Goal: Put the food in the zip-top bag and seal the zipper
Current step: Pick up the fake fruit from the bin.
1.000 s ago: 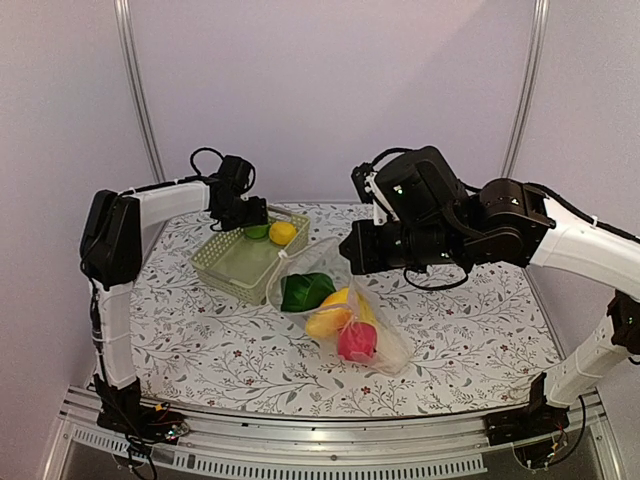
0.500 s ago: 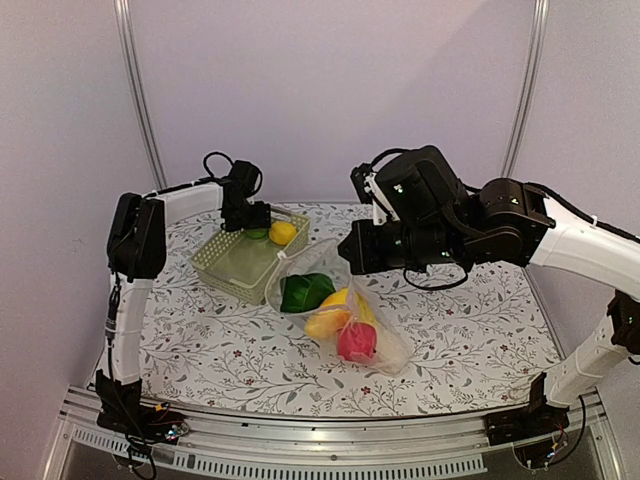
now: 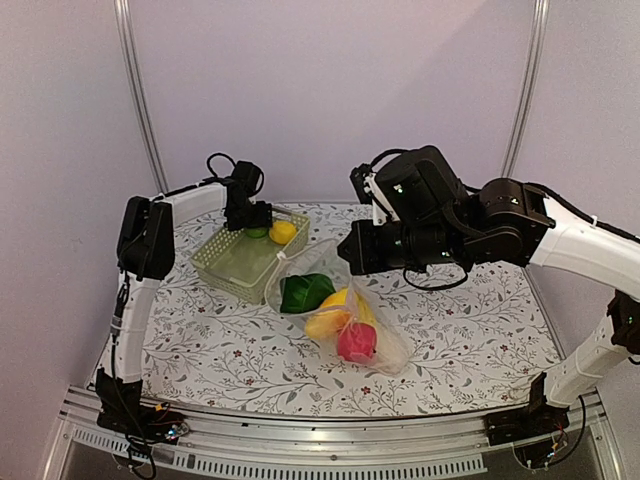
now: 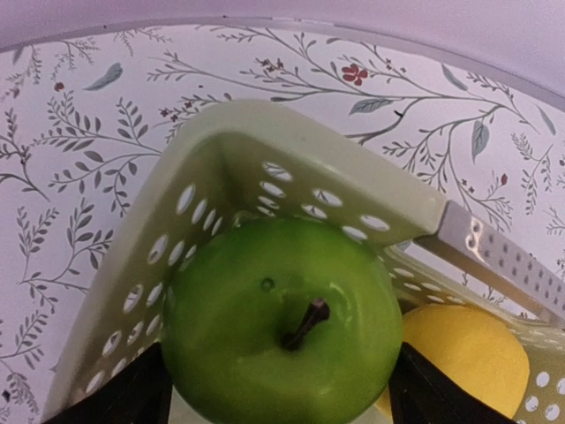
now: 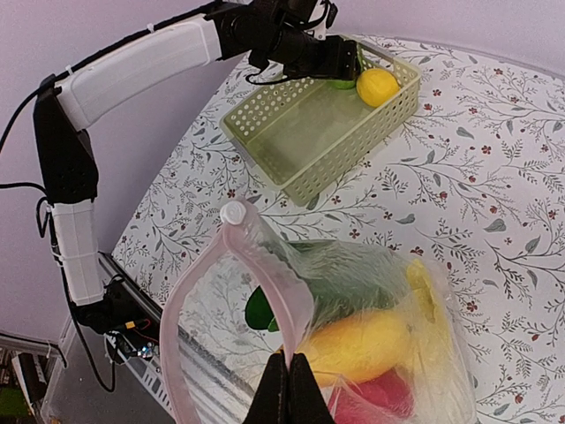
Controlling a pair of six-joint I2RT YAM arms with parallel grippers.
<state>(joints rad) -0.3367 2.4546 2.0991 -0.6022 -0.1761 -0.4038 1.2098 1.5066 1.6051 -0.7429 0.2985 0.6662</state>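
Note:
A green apple (image 4: 278, 322) sits in the far corner of the pale green basket (image 4: 335, 150), with a small yellow fruit (image 4: 468, 353) beside it. My left gripper (image 4: 278, 389) is open, one dark finger on each side of the apple. The clear zip-top bag (image 3: 340, 310) lies mid-table holding a dark green vegetable (image 3: 305, 291), smooth yellow produce and a red fruit (image 3: 357, 342). My right gripper (image 5: 289, 375) is shut on the bag's pink zipper strip (image 5: 265, 274), holding the mouth up and open. The white slider (image 5: 233, 213) sits at the strip's top.
The basket (image 3: 225, 265) stands at the back left of the flowered tablecloth, just left of the bag's mouth. The left arm (image 5: 141, 62) reaches over the basket's far side. Metal frame posts rise at both back corners.
The left arm's elbow has swung to the right while its gripper stayed over the basket's far corner at the apple. The right arm and the bag have not moved.

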